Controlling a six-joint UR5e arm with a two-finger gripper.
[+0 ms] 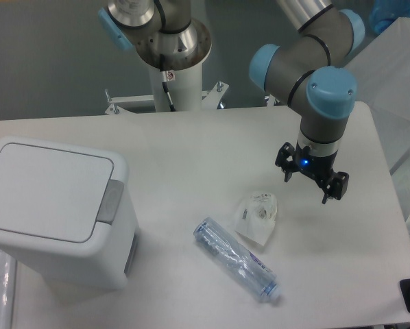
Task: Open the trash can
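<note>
White boxy trash can [51, 212], lid seemingly closed, grey tab.

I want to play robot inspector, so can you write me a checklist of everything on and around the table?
Surface: white table, looks clean.
Job's things: trash can at the left edge, lid flat and closed, grey push tab untouched.
Clutter: crushed clear bottle lying on its side; crumpled clear plastic cup just beside it.
Claw: claw open, holding nothing, hovering at the right, far from the can.
Cables: one black cable on the white post behind the table.
Surroundings: clear plastic sheeting on the right.
</note>
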